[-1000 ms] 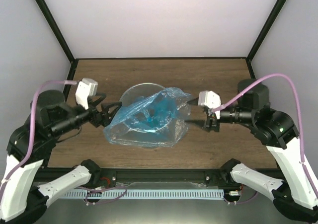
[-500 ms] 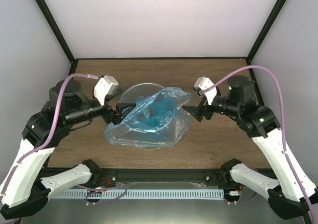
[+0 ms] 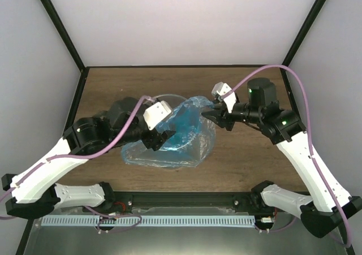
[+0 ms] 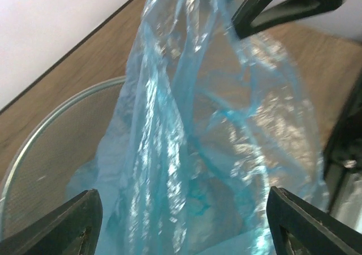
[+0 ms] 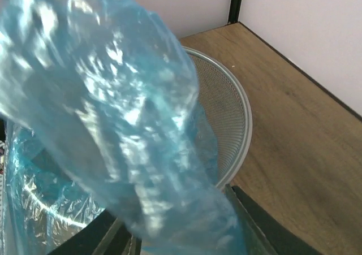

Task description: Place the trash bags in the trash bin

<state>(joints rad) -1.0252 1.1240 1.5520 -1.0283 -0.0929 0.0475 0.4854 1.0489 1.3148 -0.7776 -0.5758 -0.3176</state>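
Blue film everywhere: the trash bag [image 3: 189, 132] drapes across the trash bin [image 5: 229, 105], its bunched end running up right of centre, where the right gripper [image 3: 212, 114] seems pinched on it, though film hides the tips. Left gripper [image 4: 178, 210] gapes wide, loose film between its fingers, gripping nothing. Bin mouth lies left of and below that held end, and the left arm sits nearer the slack

A crinkled light-blue translucent plastic film bag [image 3: 182, 135] drapes the round grey wire-mesh bin [image 3: 148, 100] from one to eight o'clock; its mouth is clear only toward eleven.
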